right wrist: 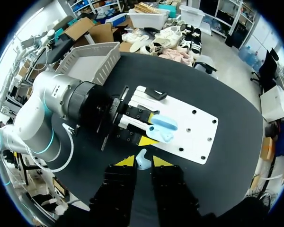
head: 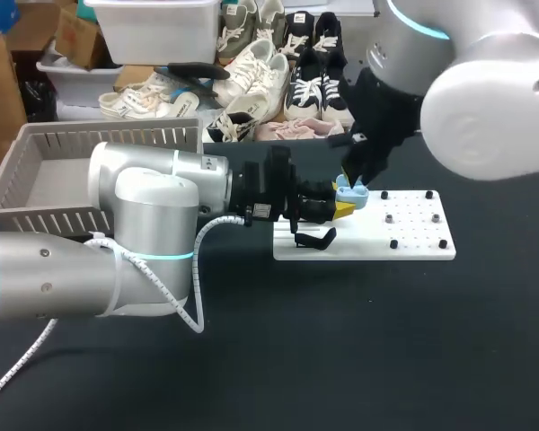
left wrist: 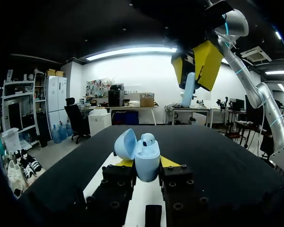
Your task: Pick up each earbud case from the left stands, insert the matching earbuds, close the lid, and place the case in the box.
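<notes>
**While the lid stands open, the second earbud waits above the earbud case.**

The left end effector (left wrist: 146,162) grips the light-blue earbud case (left wrist: 147,166) from both sides, over the white stand plate (head: 413,242) on the black worktop (head: 341,341). One earbud (left wrist: 148,138) appears to be seated in the case. The right end effector (right wrist: 142,163) pinches a second light-blue earbud (left wrist: 188,90) between its yellow tips, above the case and apart from it. In my judgement, pick-up is done and insertion is half complete. Outstanding for this case: seating the second earbud, closing the lid, and placing the case in the grey box (head: 36,148).
</notes>
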